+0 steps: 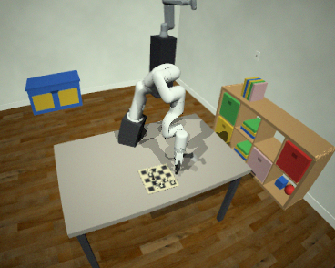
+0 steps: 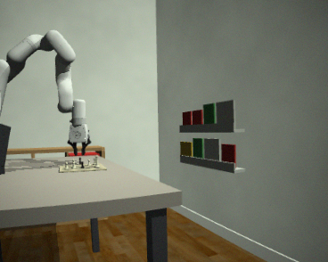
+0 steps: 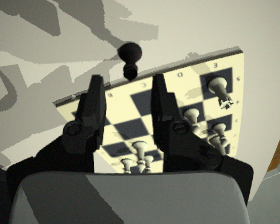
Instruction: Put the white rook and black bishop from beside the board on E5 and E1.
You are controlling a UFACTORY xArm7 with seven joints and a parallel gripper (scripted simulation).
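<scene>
The chessboard (image 1: 158, 179) lies on the grey table and also shows in the wrist view (image 3: 184, 112) and in the side view (image 2: 82, 167). The black bishop (image 3: 130, 58) stands upright on the table just off the board's edge. My gripper (image 3: 128, 89) hovers right above the bishop, with its fingers partly apart and nothing between them. It also shows in the top view (image 1: 176, 168) and in the side view (image 2: 79, 151). Several white pieces (image 3: 217, 87) stand on the board. I cannot tell which of them is the white rook.
The arm's black base box (image 1: 132, 129) stands on the table behind the board. A wooden shelf unit (image 1: 267, 141) with coloured bins stands right of the table. A blue cabinet (image 1: 54, 91) stands by the far wall.
</scene>
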